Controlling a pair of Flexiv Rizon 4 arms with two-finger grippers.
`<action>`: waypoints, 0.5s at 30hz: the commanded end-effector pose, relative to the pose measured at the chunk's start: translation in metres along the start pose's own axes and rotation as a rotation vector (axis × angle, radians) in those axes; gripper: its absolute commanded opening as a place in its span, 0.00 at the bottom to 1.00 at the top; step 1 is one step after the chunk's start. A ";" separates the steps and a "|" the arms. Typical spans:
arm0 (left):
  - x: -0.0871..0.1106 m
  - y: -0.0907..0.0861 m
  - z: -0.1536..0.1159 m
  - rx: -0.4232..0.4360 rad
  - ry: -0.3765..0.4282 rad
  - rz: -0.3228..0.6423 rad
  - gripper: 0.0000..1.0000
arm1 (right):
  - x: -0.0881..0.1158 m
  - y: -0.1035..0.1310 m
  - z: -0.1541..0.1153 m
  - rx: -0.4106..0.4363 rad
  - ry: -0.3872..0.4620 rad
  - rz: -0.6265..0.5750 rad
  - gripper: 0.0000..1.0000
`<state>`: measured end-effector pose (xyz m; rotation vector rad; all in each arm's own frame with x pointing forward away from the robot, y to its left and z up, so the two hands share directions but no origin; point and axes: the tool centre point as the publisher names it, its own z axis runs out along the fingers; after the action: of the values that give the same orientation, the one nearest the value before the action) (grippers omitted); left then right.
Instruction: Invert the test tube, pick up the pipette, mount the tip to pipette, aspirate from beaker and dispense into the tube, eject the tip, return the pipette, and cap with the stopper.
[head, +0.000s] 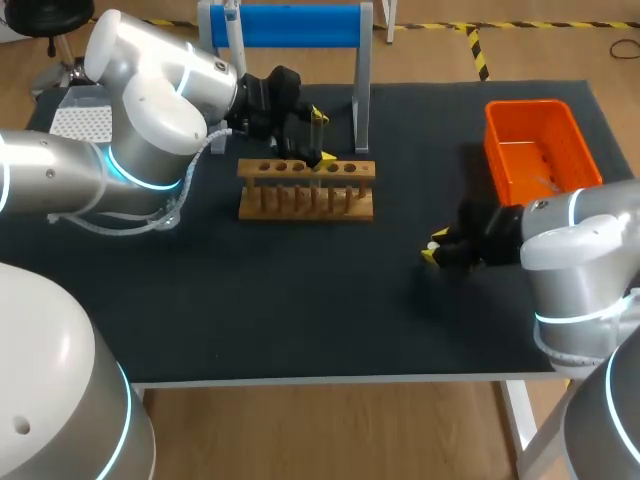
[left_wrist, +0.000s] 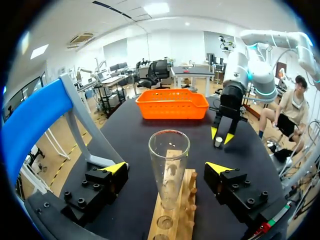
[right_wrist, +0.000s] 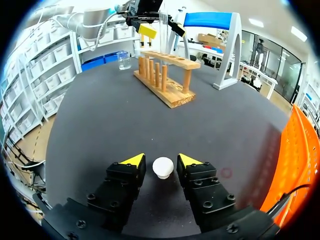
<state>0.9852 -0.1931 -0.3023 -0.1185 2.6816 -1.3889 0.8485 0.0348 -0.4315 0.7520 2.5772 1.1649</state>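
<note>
Head view looks down on the counter (head: 300, 300), a broad flat top with a matt black surface. At its far edge is a stand (head: 290, 25) with a smooth blue crossbar on pale grey legs. An orange plastic basket (head: 527, 112), rectangular with slotted walls, sits at the far right corner. In front of the stand lies the wooden rack (head: 306, 190), light unpainted timber with a row of round holes along its top rail and a line of pegs below. A small clear beaker (right_wrist: 124, 61) shows beyond the rack in the right wrist view. The test tube (left_wrist: 169, 170) is clear glass, a plain cylinder with a slightly flared rim. It stands upright in the rack with its mouth up, and the wood shows through its wall. My left pincer (left_wrist: 166, 167) hangs over the rack with its black, yellow-tipped fingers spread wide, the tube between them and touched by neither. The stopper (right_wrist: 163, 167) is a small white plug with a rounded cap, sitting on the counter well right of the rack. My right pincer (right_wrist: 162, 160) brackets it narrowly, with a sliver of dark counter showing on each side.
</note>
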 end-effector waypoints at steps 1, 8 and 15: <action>0.000 0.000 0.000 -0.002 0.001 -0.001 1.00 | 0.001 0.000 -0.001 0.004 0.002 0.000 0.40; 0.000 0.000 0.000 -0.002 0.001 -0.001 1.00 | 0.001 -0.001 -0.001 0.007 0.001 0.000 0.38; 0.000 0.000 0.000 -0.002 0.001 -0.001 1.00 | 0.000 -0.001 0.000 0.008 0.001 0.002 0.30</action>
<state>0.9852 -0.1931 -0.3023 -0.1185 2.6816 -1.3889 0.8473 0.0343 -0.4323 0.7554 2.5799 1.1593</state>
